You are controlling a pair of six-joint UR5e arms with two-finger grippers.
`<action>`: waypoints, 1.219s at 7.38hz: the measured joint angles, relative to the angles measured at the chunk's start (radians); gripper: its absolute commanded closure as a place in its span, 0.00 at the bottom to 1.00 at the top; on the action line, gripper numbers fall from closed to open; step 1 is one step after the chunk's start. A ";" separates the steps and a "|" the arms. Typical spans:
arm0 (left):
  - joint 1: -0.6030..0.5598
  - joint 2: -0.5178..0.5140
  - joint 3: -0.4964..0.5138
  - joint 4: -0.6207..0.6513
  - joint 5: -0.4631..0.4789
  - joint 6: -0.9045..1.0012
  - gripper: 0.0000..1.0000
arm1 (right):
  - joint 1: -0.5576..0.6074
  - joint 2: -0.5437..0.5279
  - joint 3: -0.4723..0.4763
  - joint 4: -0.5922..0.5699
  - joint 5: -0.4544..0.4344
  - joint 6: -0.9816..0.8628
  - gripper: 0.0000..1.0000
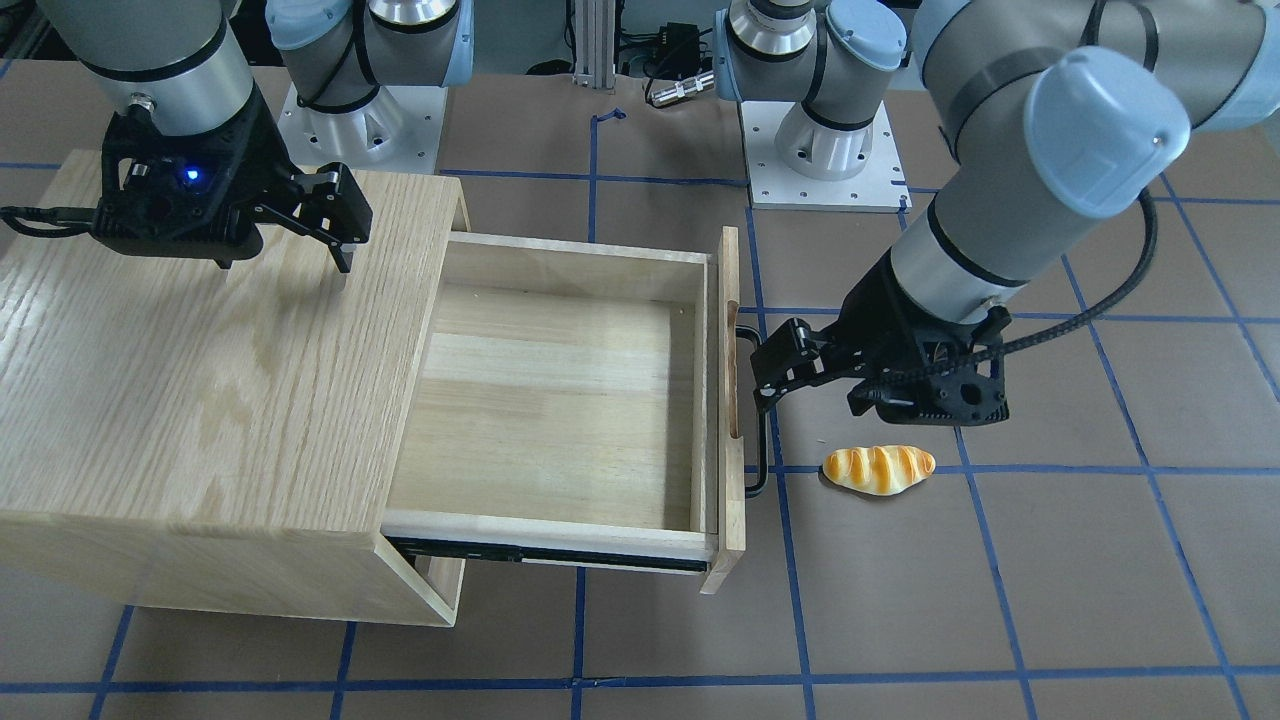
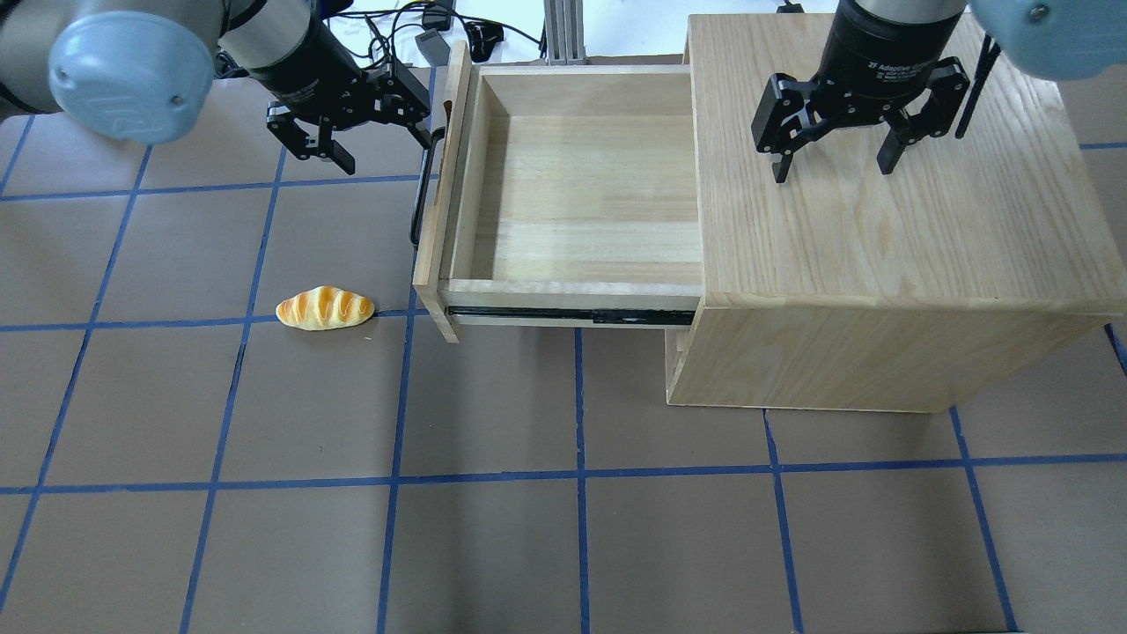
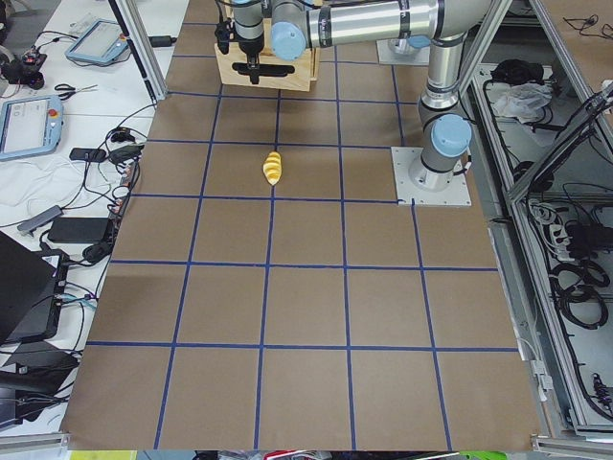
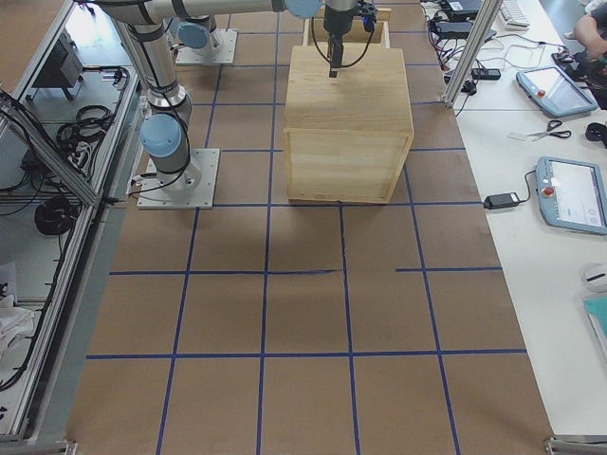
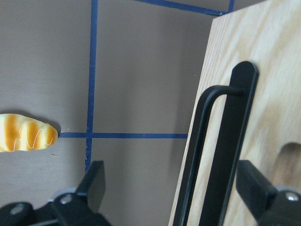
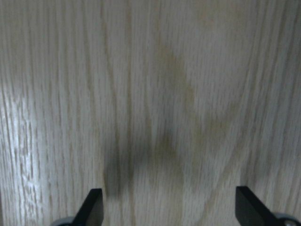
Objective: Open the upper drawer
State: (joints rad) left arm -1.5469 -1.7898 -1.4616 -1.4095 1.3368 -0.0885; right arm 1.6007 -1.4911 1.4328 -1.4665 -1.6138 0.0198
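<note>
Overhead view. The upper drawer (image 2: pixel 581 189) stands pulled far out of the cabinet (image 2: pixel 880 238) toward 9 o'clock. The left gripper (image 2: pixel 383 141) is spread wide and grips nothing, straddling the black bar handle (image 2: pixel 421 189). The right gripper (image 2: pixel 833 172), equally wide and empty-handed, hovers over the cabinet top. A bread roll (image 2: pixel 324 309) lies at 7 o'clock from the handle.

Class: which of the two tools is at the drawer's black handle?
The left tool, open at the handle; the right tool hangs over the cabinet top.

Drawer handle (image 5: pixel 229 141): lower end within frame
</note>
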 measured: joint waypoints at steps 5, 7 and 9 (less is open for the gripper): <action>0.007 0.192 -0.009 -0.099 0.182 0.103 0.00 | 0.001 0.000 0.000 0.000 0.000 0.000 0.00; 0.003 0.221 -0.012 -0.120 0.188 0.115 0.00 | 0.000 0.000 0.000 0.000 0.000 0.000 0.00; 0.002 0.229 -0.013 -0.134 0.202 0.141 0.00 | 0.000 0.000 0.000 0.000 0.000 0.000 0.00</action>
State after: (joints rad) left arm -1.5446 -1.5606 -1.4746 -1.5431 1.5389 0.0522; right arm 1.6009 -1.4910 1.4331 -1.4665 -1.6138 0.0195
